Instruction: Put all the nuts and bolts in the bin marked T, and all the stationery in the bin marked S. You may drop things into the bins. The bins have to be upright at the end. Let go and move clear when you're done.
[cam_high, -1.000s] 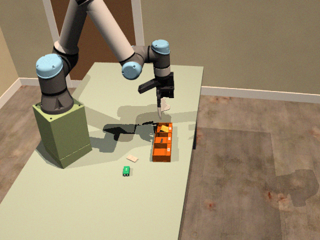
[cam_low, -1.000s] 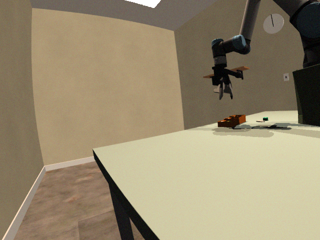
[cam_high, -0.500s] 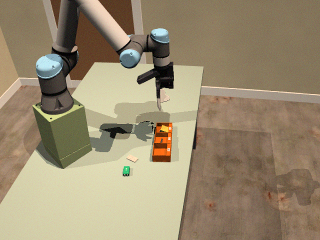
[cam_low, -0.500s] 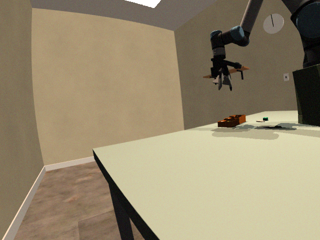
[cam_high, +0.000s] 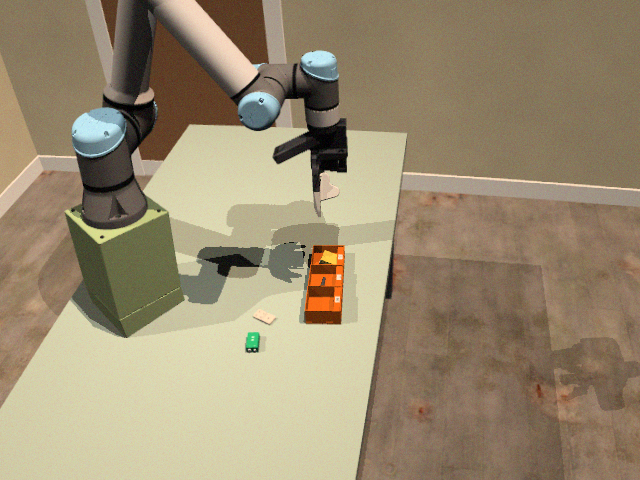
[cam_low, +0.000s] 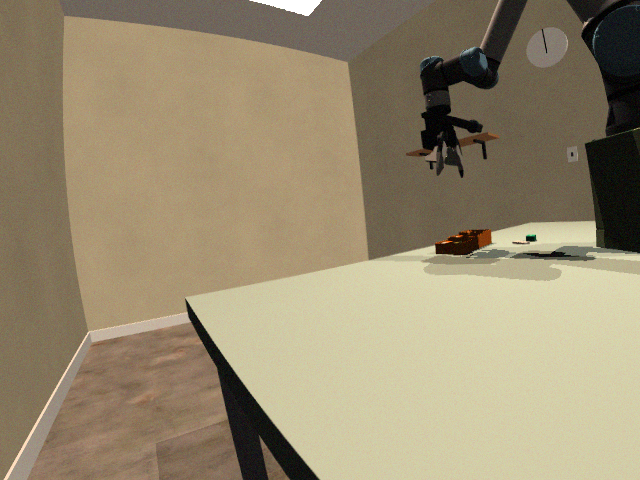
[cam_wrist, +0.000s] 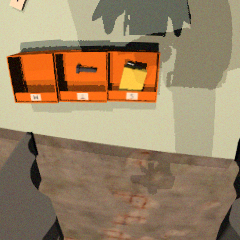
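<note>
A row of three orange bins stands near the table's right edge. In the wrist view, the right bin holds a yellow notepad, and the middle bin holds a dark bolt. The left bin looks empty. My gripper is open and empty, high above the table just beyond the bin with the notepad. A small beige flat piece and a green block lie on the table to the left of the bins.
The arm's green base block stands on the table's left side. The table's right edge runs close beside the bins, with wooden floor below. A wall shelf hangs behind the gripper in the exterior view.
</note>
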